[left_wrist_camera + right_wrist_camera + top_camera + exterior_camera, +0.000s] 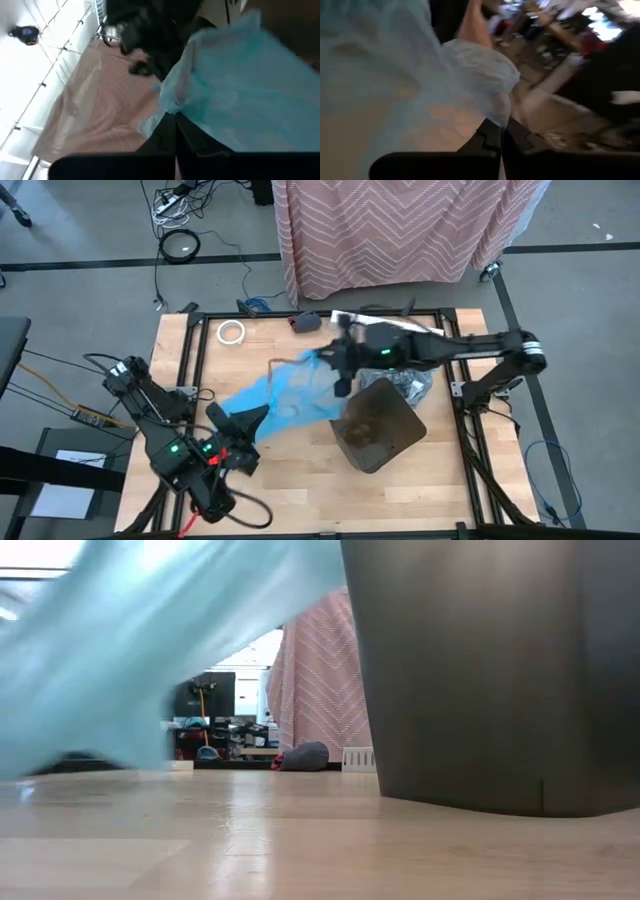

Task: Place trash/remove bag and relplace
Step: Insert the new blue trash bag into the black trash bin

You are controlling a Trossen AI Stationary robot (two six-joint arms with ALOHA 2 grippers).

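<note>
A bright blue plastic bag [285, 400] is stretched in the air between my two grippers, left of the dark bin [378, 428]. The bin stands upright on the table and fills the right of the low view [490, 670]. My left gripper [243, 423] is shut on the bag's near-left end. My right gripper [338, 365] is shut on its far-right end, just beyond the bin's far-left corner. A crumpled grey translucent liner [413, 385] lies on the table behind the bin, under the right arm. No trash scraps show. My left gripper pinches a bunched edge of the blue bag [172, 107] between its two shut fingers; the bag spreads away from the fingers and is lifted off the table. My right gripper pinches a gathered bit of the blue bag [499, 107] between its shut fingers. The film fans out from there toward the left arm.
A white tape roll [232, 332] lies near the table's far-left corner, and a small dark object [306, 322] sits at the far edge. A pink patterned cloth [400, 230] hangs beyond the table. Bare wood [300, 490] lies near the front.
</note>
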